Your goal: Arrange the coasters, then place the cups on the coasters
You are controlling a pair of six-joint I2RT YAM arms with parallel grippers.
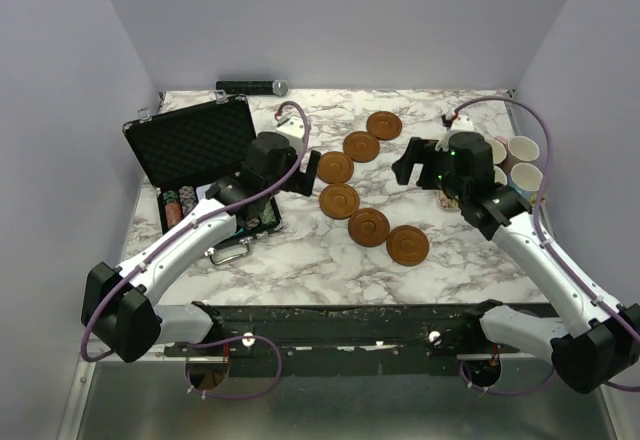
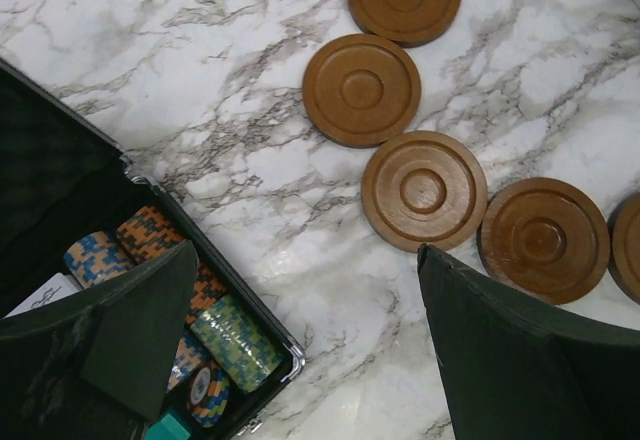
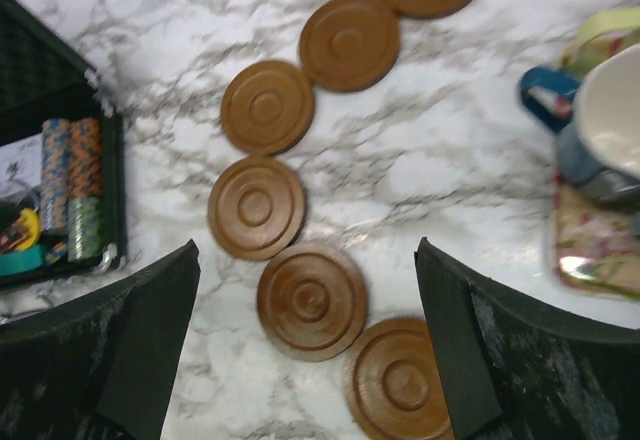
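Several reddish-brown wooden coasters (image 1: pixel 339 200) lie in a curved row down the middle of the marble table, from the far one (image 1: pixel 384 125) to the near one (image 1: pixel 407 246). My left gripper (image 1: pixel 308 168) hovers open just left of the row, and in its wrist view the left gripper (image 2: pixel 307 260) has bare marble and a corner of the black case between its fingers, with a coaster (image 2: pixel 424 190) just beyond. My right gripper (image 1: pixel 407 163) hangs open to the right of the row; in the right wrist view the right gripper (image 3: pixel 307 248) stands over a coaster (image 3: pixel 311 300) without touching it. The cups (image 1: pixel 526 177) stand grouped at the right edge, among them a blue mug (image 3: pixel 600 130).
An open black case (image 1: pixel 195 145) holding striped poker chips (image 2: pixel 230 340) sits at the left. The cups stand on a floral tray (image 3: pixel 590 245). A dark cylinder (image 1: pixel 250 86) lies along the back wall. Walls enclose the table on three sides.
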